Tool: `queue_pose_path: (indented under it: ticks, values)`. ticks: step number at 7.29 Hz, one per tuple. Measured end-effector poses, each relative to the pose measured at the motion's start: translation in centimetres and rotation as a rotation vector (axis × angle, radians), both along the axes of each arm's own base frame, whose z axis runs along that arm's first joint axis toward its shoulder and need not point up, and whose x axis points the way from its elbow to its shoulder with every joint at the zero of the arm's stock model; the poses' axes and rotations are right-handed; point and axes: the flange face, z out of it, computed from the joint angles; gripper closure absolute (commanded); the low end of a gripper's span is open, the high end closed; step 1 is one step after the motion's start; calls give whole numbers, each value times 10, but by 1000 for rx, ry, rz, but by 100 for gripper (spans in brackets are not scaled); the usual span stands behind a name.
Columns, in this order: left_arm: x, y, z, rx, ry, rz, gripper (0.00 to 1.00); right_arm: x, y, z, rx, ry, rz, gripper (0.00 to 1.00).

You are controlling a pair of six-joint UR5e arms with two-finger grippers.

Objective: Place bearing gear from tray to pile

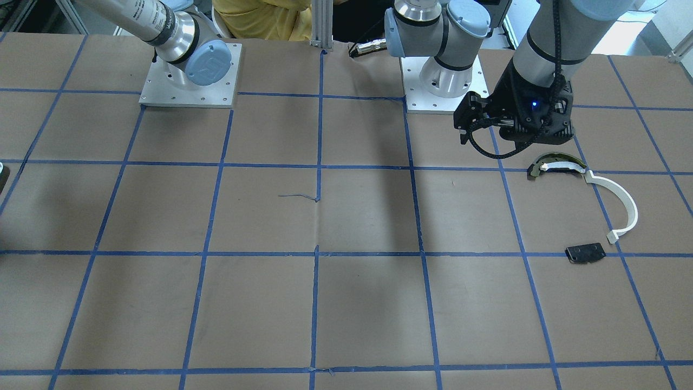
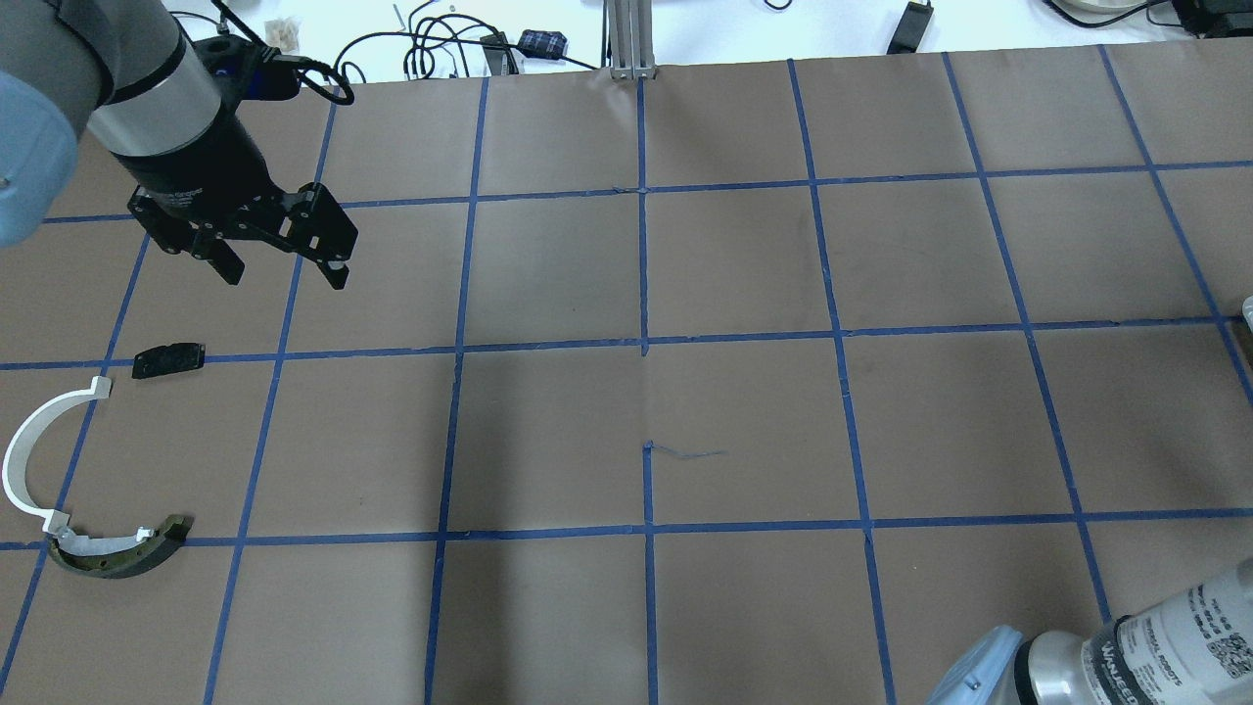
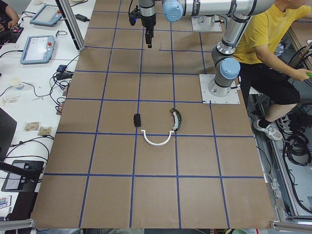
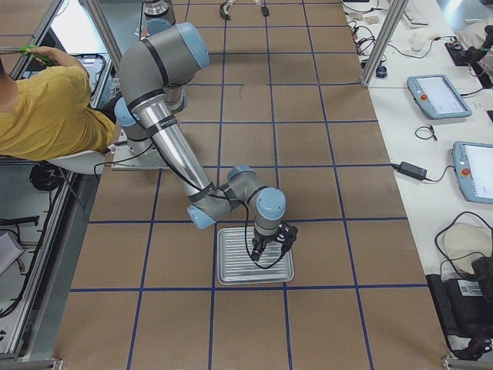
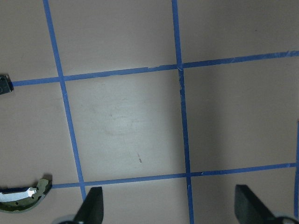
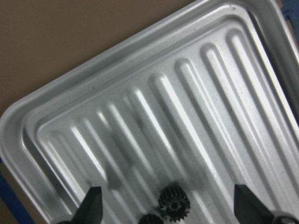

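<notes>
A small dark bearing gear [image 6: 174,204] lies in the ribbed metal tray [image 6: 93,70], with a second dark gear [image 6: 150,219] beside it. My right gripper [image 6: 169,205] is open, low over the tray [image 4: 231,274], with the gear between its fingertips. The pile lies on the table's other end: a white arc strip [image 2: 24,455], a dark curved piece [image 2: 117,555] and a flat black plate [image 2: 168,359]. My left gripper [image 2: 284,262] is open and empty, held high beyond the black plate. The dark curved piece also shows in the left wrist view [image 5: 23,198].
The brown table carries a blue tape grid. The two arm base plates [image 1: 189,76] [image 1: 441,81] stand at the robot's edge. A person in a yellow shirt [image 4: 46,116] sits behind the robot. Tablets [image 4: 439,96] and cables lie on the side bench.
</notes>
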Motion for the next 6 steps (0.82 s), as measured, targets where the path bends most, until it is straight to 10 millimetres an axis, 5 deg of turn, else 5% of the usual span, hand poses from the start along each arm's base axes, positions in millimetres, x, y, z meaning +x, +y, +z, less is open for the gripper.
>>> queue_pose_path:
  ticks: [6]
  values:
    - [0, 0, -2, 5, 3, 0, 0, 1, 4, -5, 35, 6, 31, 40]
